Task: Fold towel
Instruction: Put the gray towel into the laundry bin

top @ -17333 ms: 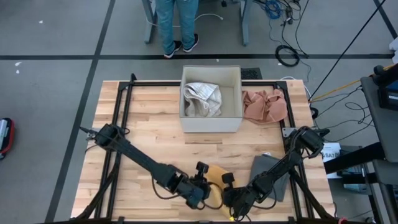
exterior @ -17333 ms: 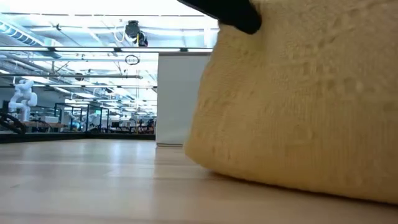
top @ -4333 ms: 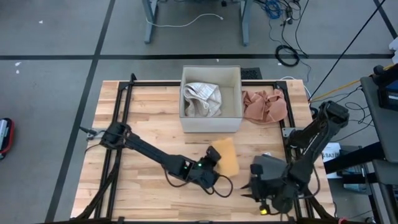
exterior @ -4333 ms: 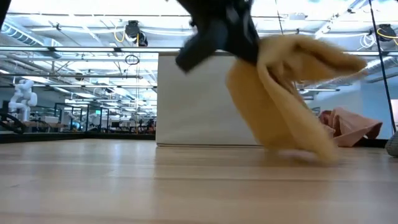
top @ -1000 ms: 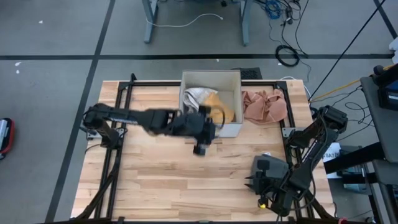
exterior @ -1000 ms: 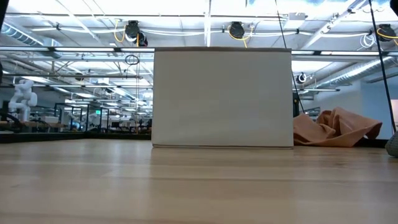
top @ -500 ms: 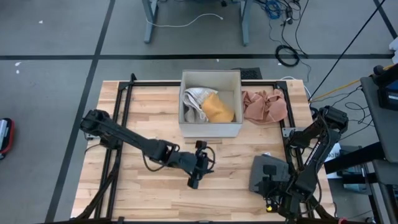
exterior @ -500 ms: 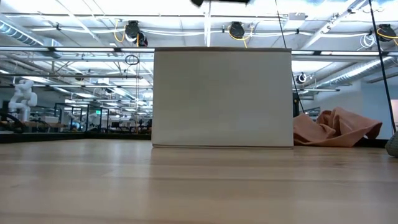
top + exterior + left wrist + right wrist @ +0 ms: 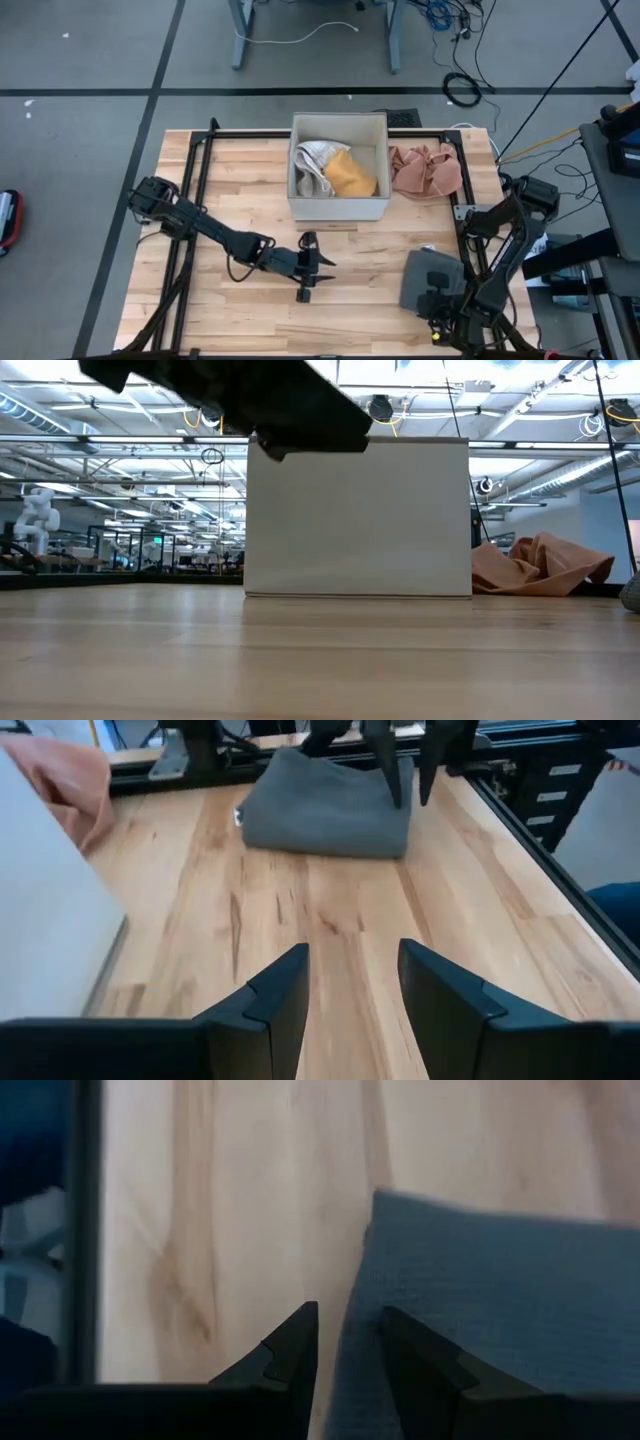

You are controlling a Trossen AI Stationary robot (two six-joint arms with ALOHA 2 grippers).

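A yellow towel [image 9: 350, 173] lies beside a white towel [image 9: 315, 160] inside the white box [image 9: 338, 208] at the table's far middle. A crumpled pink towel [image 9: 425, 168] lies on the table to the right of the box. At the near right a folded grey towel [image 9: 428, 280] lies flat on the wood. My left gripper [image 9: 322, 264] hovers open and empty over the table's middle, pointing toward the grey towel [image 9: 325, 805]. My right gripper [image 9: 348, 1352] stands open over the grey towel's near edge [image 9: 365, 1310], pointing steeply down. My right gripper's fingertips [image 9: 397, 798] stand at the grey towel's near left corner, coming from above. I cannot tell whether they touch the cloth.
The box's wall [image 9: 357, 517] stands upright at the far middle, with the pink towel [image 9: 540, 565] to its right. A black metal frame [image 9: 200, 180] runs along the table's left, far and right edges. Bare wood [image 9: 250, 310] lies near the front left.
My left gripper has drawn back from the box toward the table's near edge and sunk toward the table, rolling as it went; it is empty, and the yellow towel stays in the box. My right gripper has shifted a little toward the near edge by the grey towel.
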